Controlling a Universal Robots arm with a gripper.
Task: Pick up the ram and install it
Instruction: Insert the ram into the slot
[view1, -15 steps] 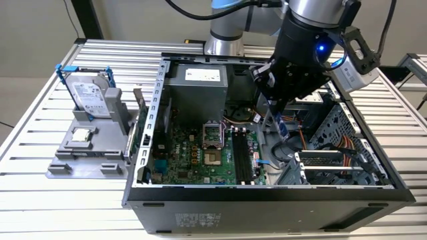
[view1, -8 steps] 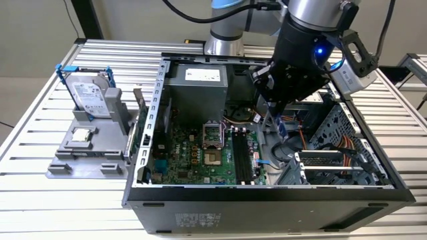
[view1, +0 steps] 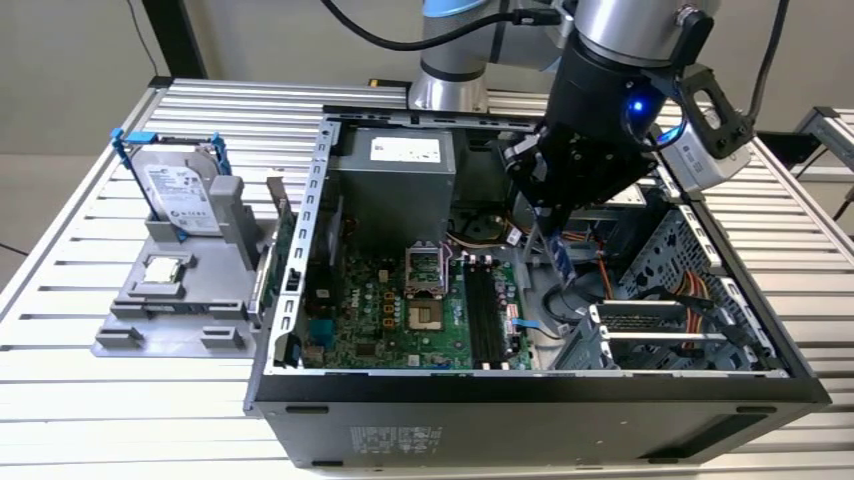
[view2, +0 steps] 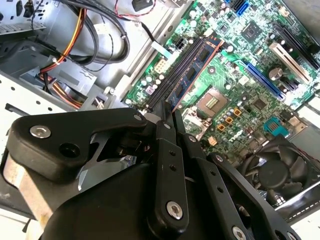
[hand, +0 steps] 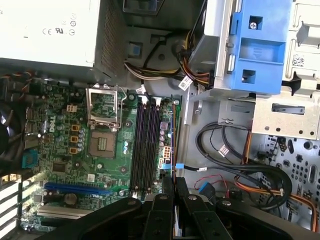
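Slatted metal desk (view1: 80, 250) carried an open computer case (view1: 534, 385); above its motherboard (view1: 387, 310), the gripper (view1: 558, 240) clasped the ram (view1: 562, 262), largely hidden edge-on.

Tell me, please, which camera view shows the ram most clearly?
The second wrist view: the ram shows its blue face and dark chips, extending from the gripper above the black slots. The first wrist view shows it edge-on; the exterior view shows a short blue strip.
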